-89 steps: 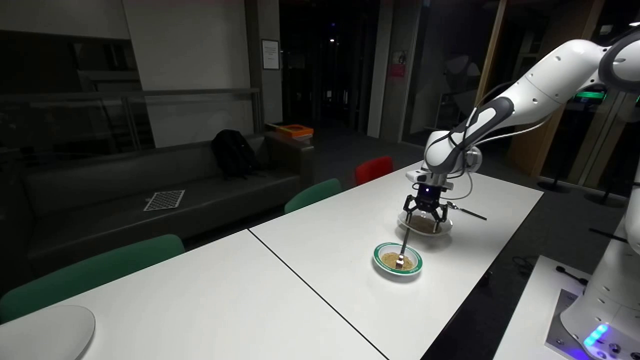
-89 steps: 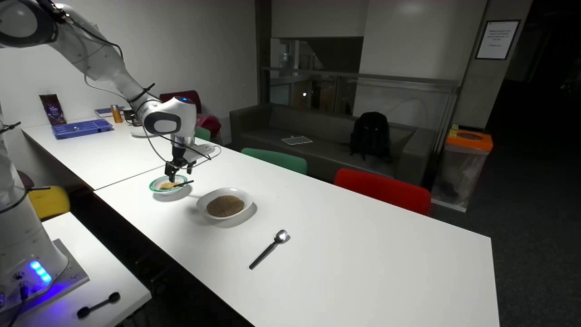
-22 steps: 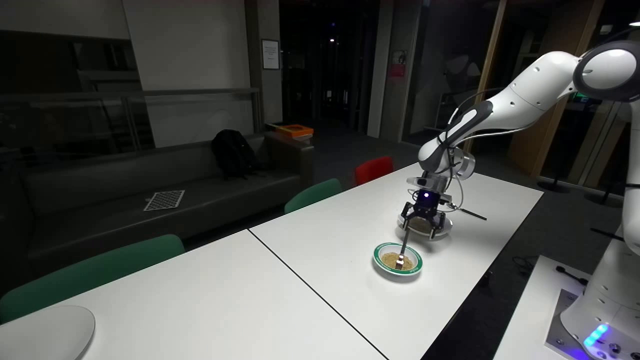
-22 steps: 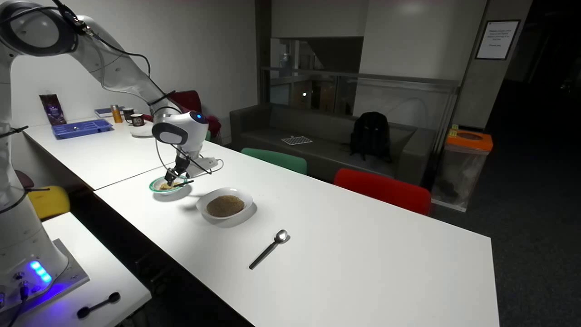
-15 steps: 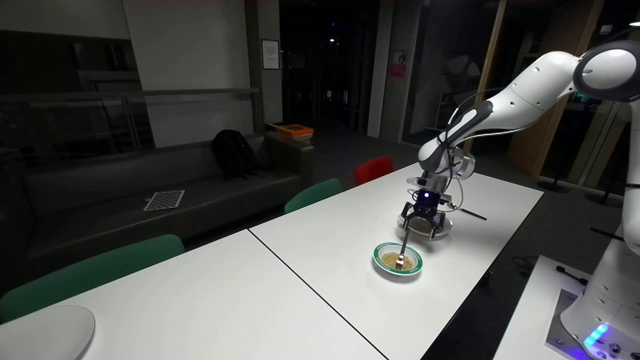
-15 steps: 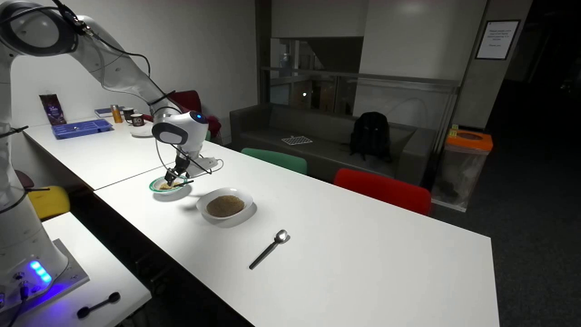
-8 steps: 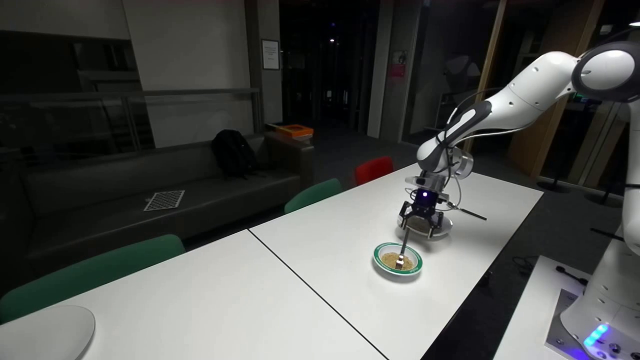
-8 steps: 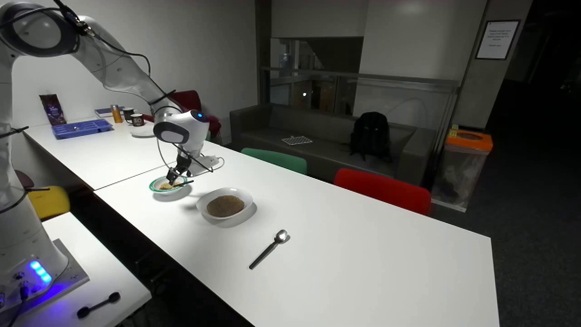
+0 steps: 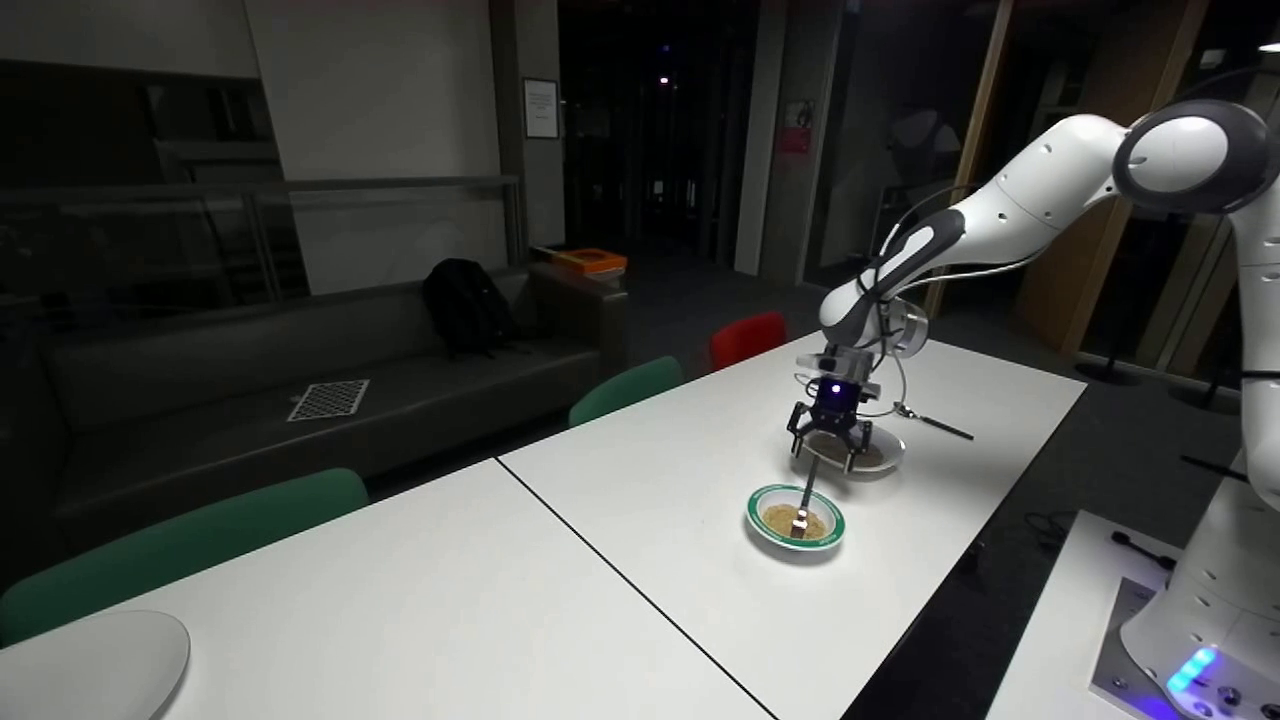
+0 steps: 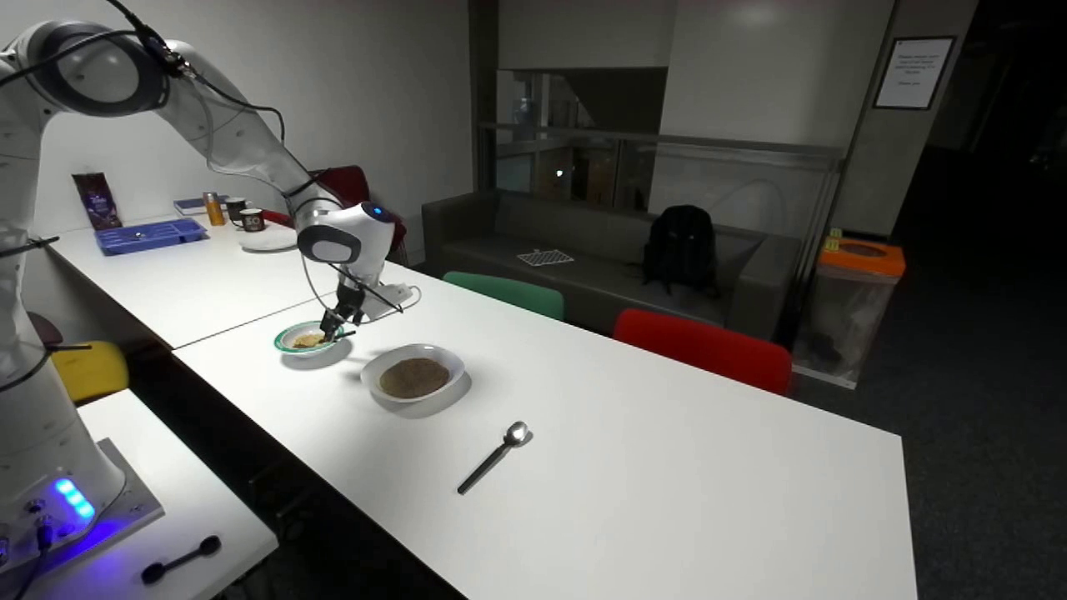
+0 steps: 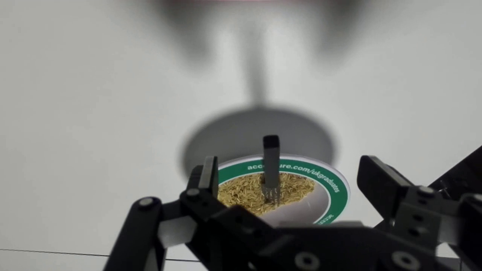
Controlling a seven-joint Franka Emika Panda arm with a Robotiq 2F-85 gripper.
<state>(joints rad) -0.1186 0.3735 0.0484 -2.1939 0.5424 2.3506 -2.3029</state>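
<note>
The tool (image 9: 823, 459) is spread: its two fingers (image 11: 208, 173) stand wide apart. In the wrist view the dark handle of a fork (image 11: 271, 165) shows between them, nearer the left one and clear of both; whether it reaches up to their level I cannot tell. The fork leans in a green-rimmed white bowl (image 11: 340, 197), tines down among tan grains (image 11: 239, 192), the handle rising past the rim. The bowl rests on the white counter (image 10: 667, 467), and in both exterior views the tool hangs close by the fork's handle.

In an exterior view a white dish (image 10: 456, 367) with brown contents (image 10: 414, 378) sits near the bowl, to its right, and a spoon (image 10: 492, 458) lies nearer and farther right. At the far left of the counter are a blue tray (image 10: 167, 242), two dark mugs (image 10: 252, 222), an orange container (image 10: 214, 210) and a white plate (image 10: 267, 242). A green chair (image 10: 503, 293) and a red chair (image 10: 703, 350) stand along the far side; beyond them a black backpack (image 10: 682, 248) sits on a grey sofa (image 10: 583, 221).
</note>
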